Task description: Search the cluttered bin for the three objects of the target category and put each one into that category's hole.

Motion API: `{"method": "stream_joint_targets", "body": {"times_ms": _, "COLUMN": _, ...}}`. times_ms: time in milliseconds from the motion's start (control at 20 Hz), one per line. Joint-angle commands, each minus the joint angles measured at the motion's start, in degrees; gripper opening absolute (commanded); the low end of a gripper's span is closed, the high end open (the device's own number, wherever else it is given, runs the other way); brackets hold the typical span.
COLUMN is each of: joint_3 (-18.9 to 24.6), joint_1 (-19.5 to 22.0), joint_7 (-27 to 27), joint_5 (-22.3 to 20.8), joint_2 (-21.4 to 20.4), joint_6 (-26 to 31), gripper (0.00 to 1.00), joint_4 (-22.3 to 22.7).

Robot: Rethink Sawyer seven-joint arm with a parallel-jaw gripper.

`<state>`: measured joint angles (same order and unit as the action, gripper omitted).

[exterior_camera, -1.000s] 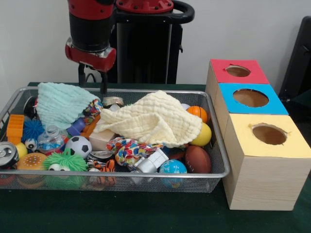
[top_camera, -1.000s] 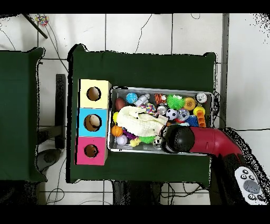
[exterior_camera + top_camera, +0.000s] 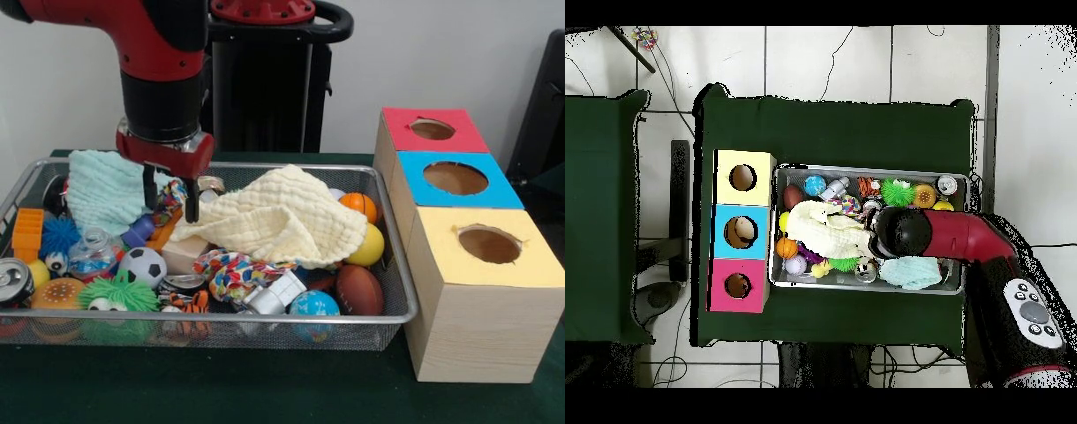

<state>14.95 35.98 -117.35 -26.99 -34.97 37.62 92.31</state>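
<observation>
The bin (image 3: 265,329) of silver wire mesh is full of toys, and it also shows in the overhead view (image 3: 957,178). My gripper (image 3: 169,201) is open and hangs low over the bin's back left part. Its two fingers (image 3: 191,205) hover above the toys, in front of a colourful rope toy (image 3: 169,196) between the teal cloth (image 3: 104,188) and the yellow cloth (image 3: 281,217). In the overhead view the arm's head (image 3: 901,232) hides the gripper. The hole (image 3: 433,129) in the red-topped box is at the far right and shows in the overhead view too (image 3: 738,286).
Blue-topped (image 3: 455,177) and yellow-topped (image 3: 488,244) boxes stand beside the red one. In the bin lie an orange basketball (image 3: 359,206), a yellow ball (image 3: 372,246), a brown football (image 3: 359,289), a soccer ball (image 3: 142,266), a globe ball (image 3: 312,306), a can (image 3: 13,281) and a green fuzzy toy (image 3: 115,293).
The arm has come forward and down from the bin's back rim over the bin. The gripper now sits lower, above the toys. The teal cloth shows uncovered in the overhead view.
</observation>
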Motion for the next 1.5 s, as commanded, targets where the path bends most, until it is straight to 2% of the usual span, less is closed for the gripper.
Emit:
{"method": "stream_joint_targets", "body": {"times_ms": 50, "joint_3": 3.80, "joint_1": -2.68, "joint_7": 6.61, "joint_5": -3.10, "joint_2": 12.26, "joint_6": 1.57, "gripper": 1.00, "joint_4": -13.67}}
{"method": "stream_joint_targets", "body": {"times_ms": 200, "joint_3": 3.89, "joint_1": -3.34, "joint_7": 7.54, "joint_5": -2.88, "joint_2": 16.28, "joint_6": 3.02, "gripper": 1.00, "joint_4": -19.70}}
{"method": "stream_joint_targets", "body": {"times_ms": 350, "joint_3": 4.10, "joint_1": -4.30, "joint_7": 7.32, "joint_5": -1.35, "joint_2": 18.66, "joint_6": 4.87, "gripper": 1.00, "joint_4": -23.29}}
{"method": "stream_joint_targets", "body": {"times_ms": 600, "joint_3": 2.64, "joint_1": -6.61, "joint_7": 4.60, "joint_5": -0.63, "joint_2": 20.77, "joint_6": 4.73, "gripper": 1.00, "joint_4": -25.47}}
{"method": "stream_joint_targets", "body": {"times_ms": 850, "joint_3": 1.49, "joint_1": -6.18, "joint_7": 5.39, "joint_5": -1.62, "joint_2": 20.85, "joint_6": 4.61, "gripper": 1.00, "joint_4": -24.57}}
{"method": "stream_joint_targets", "body": {"times_ms": 1150, "joint_3": 0.55, "joint_1": -6.41, "joint_7": 4.30, "joint_5": -0.66, "joint_2": 18.28, "joint_6": 8.36, "gripper": 1.00, "joint_4": -21.35}}
{"method": "stream_joint_targets", "body": {"times_ms": 1350, "joint_3": 3.06, "joint_1": -4.66, "joint_7": 3.85, "joint_5": 1.27, "joint_2": 17.75, "joint_6": 5.08, "gripper": 1.00, "joint_4": -19.30}}
{"method": "stream_joint_targets", "body": {"times_ms": 1500, "joint_3": 3.74, "joint_1": -5.15, "joint_7": 2.02, "joint_5": 2.62, "joint_2": 13.45, "joint_6": 3.66, "gripper": 1.00, "joint_4": -18.45}}
